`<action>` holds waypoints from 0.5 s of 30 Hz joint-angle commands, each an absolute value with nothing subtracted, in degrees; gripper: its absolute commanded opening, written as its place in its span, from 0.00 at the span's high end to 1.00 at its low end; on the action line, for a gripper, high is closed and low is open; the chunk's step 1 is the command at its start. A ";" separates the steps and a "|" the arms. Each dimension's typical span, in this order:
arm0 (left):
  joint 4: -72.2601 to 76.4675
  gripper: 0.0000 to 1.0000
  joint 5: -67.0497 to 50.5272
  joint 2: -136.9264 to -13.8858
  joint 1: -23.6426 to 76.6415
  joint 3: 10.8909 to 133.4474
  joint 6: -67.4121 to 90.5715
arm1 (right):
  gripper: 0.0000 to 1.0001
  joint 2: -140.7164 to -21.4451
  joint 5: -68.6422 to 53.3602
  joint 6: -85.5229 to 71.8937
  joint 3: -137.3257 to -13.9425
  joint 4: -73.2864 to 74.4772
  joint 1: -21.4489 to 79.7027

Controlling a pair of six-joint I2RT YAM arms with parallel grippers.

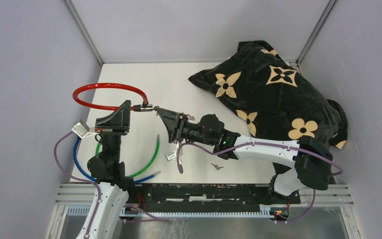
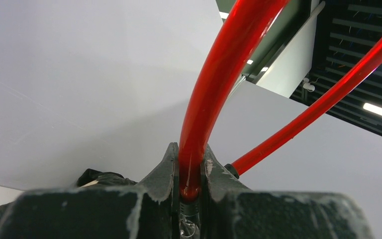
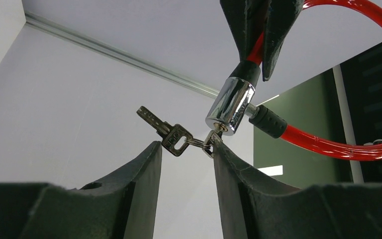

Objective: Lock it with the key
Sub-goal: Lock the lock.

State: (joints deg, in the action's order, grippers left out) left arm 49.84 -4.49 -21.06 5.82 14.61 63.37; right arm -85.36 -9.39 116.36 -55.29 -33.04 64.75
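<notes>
The red cable lock (image 1: 104, 87) loops up off the table, and my left gripper (image 1: 124, 112) is shut on the cable just behind its chrome cylinder (image 3: 230, 104). The left wrist view shows the red cable (image 2: 219, 74) pinched between those fingers (image 2: 171, 164). A key (image 3: 213, 137) sits in the cylinder's end, with its head against my right gripper's right fingertip. A second key (image 3: 154, 122) hangs from the same ring, just above the left fingertip. My right gripper (image 3: 185, 145) is open, its jaws apart below the two keys.
A black cushion with beige flowers (image 1: 273, 94) fills the back right. A green cable (image 1: 151, 154) and a blue cable (image 1: 79, 164) lie by the left arm's base. A loose key (image 1: 217, 167) lies on the table near the right arm. Grey walls close in both sides.
</notes>
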 commanded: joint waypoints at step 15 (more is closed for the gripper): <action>53.26 0.98 -3.91 -20.43 5.54 16.96 65.04 | 0.81 -84.43 -13.41 142.56 -56.48 -40.54 65.56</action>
State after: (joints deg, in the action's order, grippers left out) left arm 49.87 -4.54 -20.99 5.80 14.61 64.12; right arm -85.47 -12.03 116.36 -56.10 -37.19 64.84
